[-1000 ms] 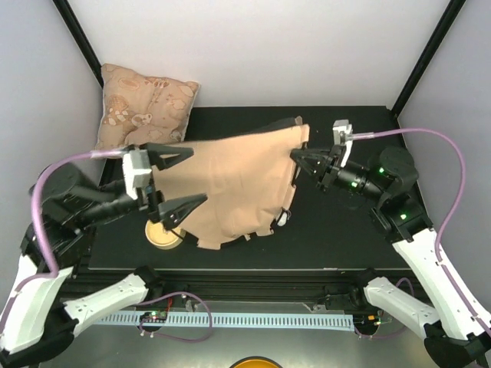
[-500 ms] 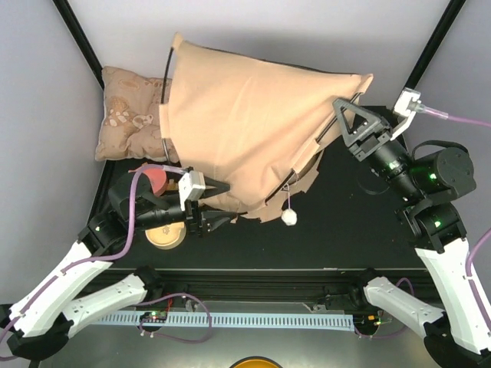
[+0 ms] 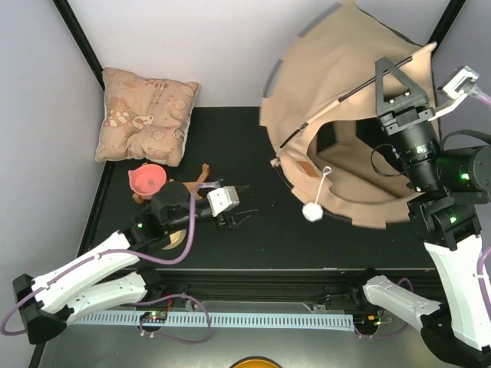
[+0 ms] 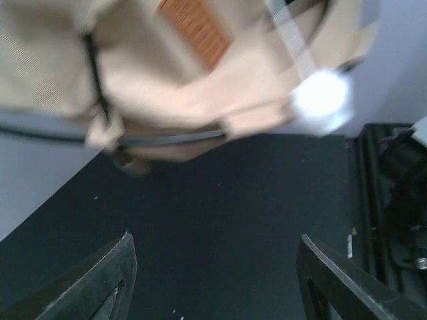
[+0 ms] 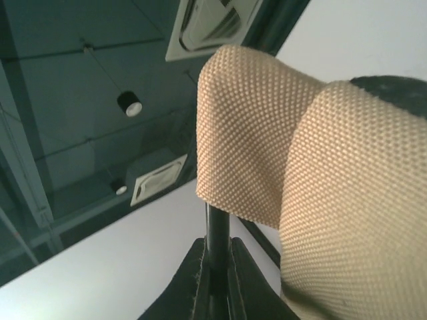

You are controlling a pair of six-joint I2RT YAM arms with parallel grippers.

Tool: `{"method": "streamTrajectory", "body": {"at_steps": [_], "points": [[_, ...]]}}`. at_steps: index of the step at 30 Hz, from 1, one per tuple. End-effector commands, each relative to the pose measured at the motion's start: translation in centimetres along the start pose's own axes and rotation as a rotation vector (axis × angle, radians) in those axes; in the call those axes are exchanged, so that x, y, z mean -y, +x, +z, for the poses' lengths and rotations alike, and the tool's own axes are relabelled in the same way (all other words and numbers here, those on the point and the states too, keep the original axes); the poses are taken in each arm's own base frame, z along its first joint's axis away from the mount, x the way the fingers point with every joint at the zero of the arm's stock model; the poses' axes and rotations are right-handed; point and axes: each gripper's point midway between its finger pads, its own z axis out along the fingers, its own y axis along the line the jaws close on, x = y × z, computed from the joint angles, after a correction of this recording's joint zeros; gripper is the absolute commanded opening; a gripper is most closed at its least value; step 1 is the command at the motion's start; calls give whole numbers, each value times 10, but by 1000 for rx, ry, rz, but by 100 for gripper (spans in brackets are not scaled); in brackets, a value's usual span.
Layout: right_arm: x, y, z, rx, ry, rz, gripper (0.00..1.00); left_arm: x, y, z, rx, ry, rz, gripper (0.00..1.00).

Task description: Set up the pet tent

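Black table top [image 3: 322, 238] filled the middle of the top view, with pale walls around it. The pet tent [image 3: 330, 69] was in the upper right of that view. It was held up and tipped, so its round opening faced the camera. Dark lining showed inside. A thin black pole [image 3: 330, 107] ran across the tan cloth. A small brown label [image 3: 308, 169] sat by the lower edge of the opening. A white fluffy ball [image 3: 312, 211] hung down on a string just below it. It was hard to tell if any part of the tent touched the table.

The right gripper [image 3: 387, 73] was up at the tent, squeezed tight on the pole. In the right wrist view its fingers [image 5: 200, 280] pinched the pole, and a tan cloth sleeve sat just above them.

The left gripper [image 3: 244, 205] was low over the table, left of the middle and well apart from the tent. It was spread wide and held nothing. The left wrist view showed bare table between its fingers and the blurry tent along the top.

A puffy cushion [image 3: 146, 115] lay in the upper left corner. A pink bowl [image 3: 148, 180] sat near the left arm.
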Motion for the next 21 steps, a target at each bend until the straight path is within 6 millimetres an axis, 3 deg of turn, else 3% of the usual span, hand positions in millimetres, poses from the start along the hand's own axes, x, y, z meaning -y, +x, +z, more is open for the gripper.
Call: {"method": "streamTrajectory", "body": {"at_steps": [1, 4, 7, 11, 13, 19, 21], "points": [[-33, -40, -3, 142, -81, 40, 1, -28, -25, 8, 110, -152, 108, 66], [-30, -41, -3, 149, -69, 31, 1, -35, -38, 10, 155, -179, 97, 62], [-17, -35, -5, 143, -20, 11, 1, -29, -57, 4, 238, -145, 57, 60], [-1, -29, -13, 153, 26, 5, 1, 2, -69, 2, 301, 43, 52, 53], [3, -29, -17, 163, 39, 0, 1, 8, -69, 0, 303, 81, 32, 49], [5, -25, -14, 155, 33, 4, 1, -2, -67, 3, 319, 28, -4, 51], [5, -24, -13, 151, 26, 12, 1, -14, -66, 10, 299, -24, -20, 45]]}}
